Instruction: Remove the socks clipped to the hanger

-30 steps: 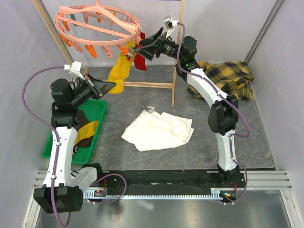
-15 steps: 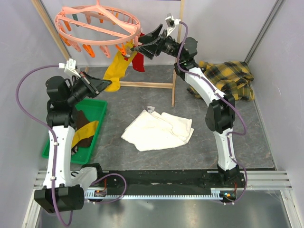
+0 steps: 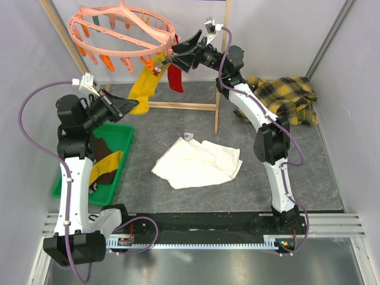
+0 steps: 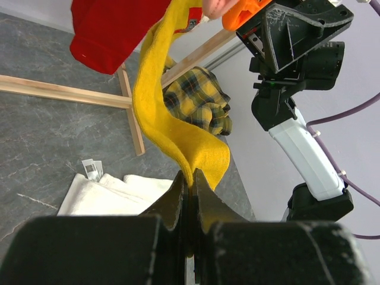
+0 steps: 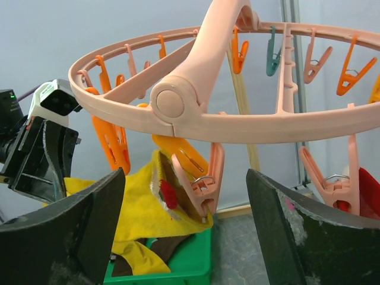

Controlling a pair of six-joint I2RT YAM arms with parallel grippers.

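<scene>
The round pink hanger [image 3: 122, 27] hangs at the back left with many pink and orange clips. A mustard yellow sock [image 3: 148, 83] and a red sock [image 3: 174, 77] dangle from its right side. My left gripper [image 3: 138, 107] is shut on the yellow sock's lower end [image 4: 178, 124], the fabric pinched between its fingertips [image 4: 190, 176]. My right gripper [image 3: 172, 57] stands open at the ring's edge. Its fingers straddle the pink clip [image 5: 202, 184] that holds the yellow sock's cuff [image 5: 136, 208], without touching it. The red sock [image 4: 113, 29] hangs beside the yellow one.
A green tray [image 3: 122, 138] at the left holds a dark brown sock [image 3: 104, 172] and a yellow one. A white towel [image 3: 199, 161] lies mid-table and a plaid shirt [image 3: 285, 98] at the right. The wooden frame rack [image 3: 178, 107] stands behind.
My left arm has shifted only slightly to the left with the yellow sock's end still in its jaws. My right gripper has edged up to the clip, and the hanger has swung a little.
</scene>
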